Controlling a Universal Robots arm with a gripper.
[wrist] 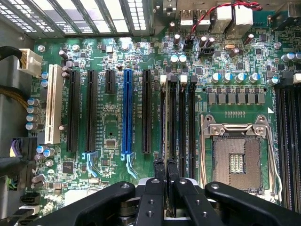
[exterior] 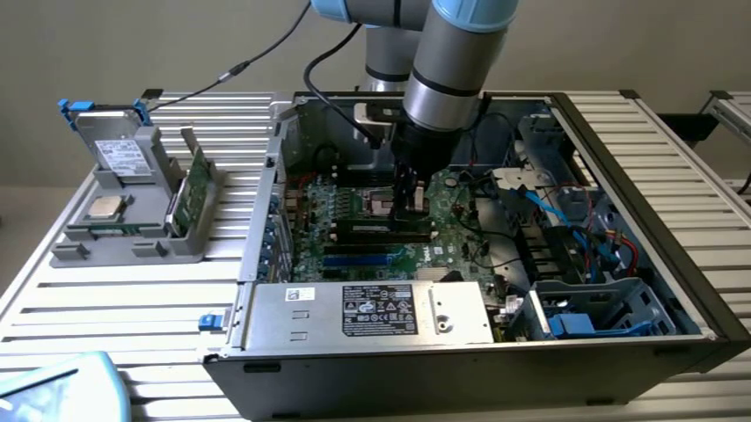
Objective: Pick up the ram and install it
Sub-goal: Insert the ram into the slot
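Two fingers [wrist: 159, 169] of the hand [wrist: 166, 170], almost together, pinch the ram [wrist: 166, 123] against the motherboard [wrist: 113, 136].

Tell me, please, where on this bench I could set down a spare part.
The bare slats of the table in front of the grey parts holder, beside the computer case, are free, as is the strip on the exterior view's right of the case. Inside the case is crowded: end effector, cables and motherboard.

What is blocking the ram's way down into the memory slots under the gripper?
Nothing visible. The shut gripper hangs right over the black memory slots, beside the processor socket, and no cable or card crosses them.
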